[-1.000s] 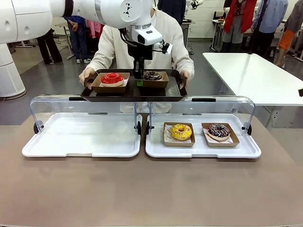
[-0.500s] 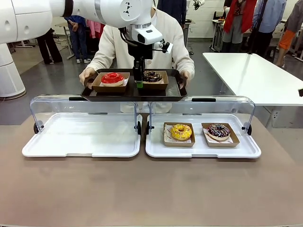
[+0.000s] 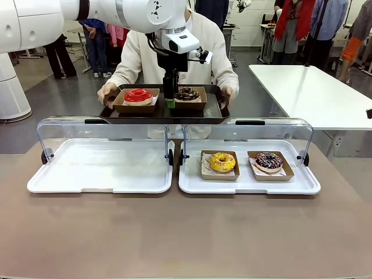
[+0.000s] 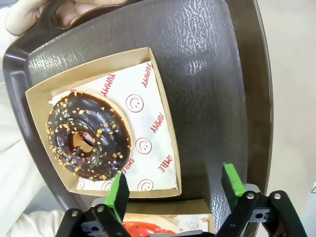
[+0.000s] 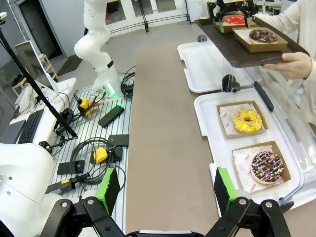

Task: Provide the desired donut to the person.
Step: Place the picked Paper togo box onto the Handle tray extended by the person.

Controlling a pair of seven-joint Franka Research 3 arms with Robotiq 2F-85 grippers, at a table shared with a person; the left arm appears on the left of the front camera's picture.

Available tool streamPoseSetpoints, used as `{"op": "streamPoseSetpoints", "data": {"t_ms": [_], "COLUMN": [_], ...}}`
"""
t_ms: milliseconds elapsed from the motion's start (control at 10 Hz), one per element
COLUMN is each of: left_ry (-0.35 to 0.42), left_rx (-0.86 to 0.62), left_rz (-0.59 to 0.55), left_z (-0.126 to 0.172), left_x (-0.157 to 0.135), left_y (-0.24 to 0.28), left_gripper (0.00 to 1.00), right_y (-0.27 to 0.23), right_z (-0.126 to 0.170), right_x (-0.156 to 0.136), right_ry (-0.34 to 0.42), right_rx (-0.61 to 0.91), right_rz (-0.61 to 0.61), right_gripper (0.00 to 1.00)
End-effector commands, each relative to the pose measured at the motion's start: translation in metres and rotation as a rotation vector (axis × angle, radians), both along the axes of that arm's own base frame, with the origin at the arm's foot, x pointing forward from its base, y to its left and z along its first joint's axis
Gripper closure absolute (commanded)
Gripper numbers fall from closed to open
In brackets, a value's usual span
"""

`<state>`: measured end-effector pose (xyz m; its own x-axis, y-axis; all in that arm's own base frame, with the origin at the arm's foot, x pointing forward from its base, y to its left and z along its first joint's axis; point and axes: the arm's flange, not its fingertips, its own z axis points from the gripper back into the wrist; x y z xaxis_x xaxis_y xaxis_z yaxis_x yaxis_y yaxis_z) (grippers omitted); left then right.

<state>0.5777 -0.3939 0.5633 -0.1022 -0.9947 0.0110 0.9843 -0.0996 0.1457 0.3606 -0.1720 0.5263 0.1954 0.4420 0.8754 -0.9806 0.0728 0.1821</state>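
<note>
Dark brown and pebbled, the serving tray (image 3: 164, 113) is held up by the person (image 3: 174, 43) in the cream cardigan, one hand (image 3: 107, 93) at each end, above the far edge of the bench (image 3: 186, 232). On it sit two cardboard boxes side by side: a red-glazed donut (image 3: 138, 96) toward the robot's left and a chocolate donut (image 3: 186, 93) with nut crumbs toward its right. The left claw (image 3: 170, 100) hangs straight down between the two boxes, its green pads low over the tray. From the left wrist, the left claw (image 4: 175, 190) stands wide apart with nothing between its fingers; the chocolate donut (image 4: 89, 136) lies in its box on smiley-printed paper just beyond one pad, and a sliver of the red donut (image 4: 145, 228) shows at the bottom edge.

Nearer the robot, two white display trays with raised clear lids rest on the bench. The one on the robot's right (image 3: 249, 186) holds a yellow donut (image 3: 222, 162) and a sprinkled chocolate donut (image 3: 268, 161), each in its own box. The right claw (image 5: 168, 190) hovers high over the bench, spread open and holding nothing.
</note>
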Motion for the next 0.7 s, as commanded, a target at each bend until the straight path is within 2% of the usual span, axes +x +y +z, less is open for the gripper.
{"op": "streamPoseSetpoints", "data": {"t_ms": [0, 200, 300, 500, 600], "left_ry": [0.015, 0.020, 0.025, 0.014, -0.009], "left_rx": [-0.016, -0.014, -0.035, -0.033, -0.055], "left_rz": [-0.006, -0.001, -0.015, -0.090, -0.123], "left_z": [0.008, 0.008, 0.012, 0.025, 0.038], "left_x": [0.004, 0.001, -0.008, -0.052, -0.080], "left_y": [0.000, 0.001, 0.004, 0.027, 0.053], "left_gripper": [0.00, 0.00, 0.00, 0.00, 0.00], "right_y": [0.001, 0.001, 0.001, 0.001, 0.001], "right_z": [0.000, 0.000, 0.000, 0.000, 0.000], "right_x": [0.000, 0.000, 0.000, 0.000, 0.000], "right_ry": [-0.005, -0.005, -0.005, -0.005, -0.005], "right_rx": [0.009, 0.009, 0.009, 0.009, 0.009], "right_rz": [0.004, 0.004, 0.004, 0.004, 0.004], "right_gripper": [0.00, 0.00, 0.00, 0.00, 0.00]}}
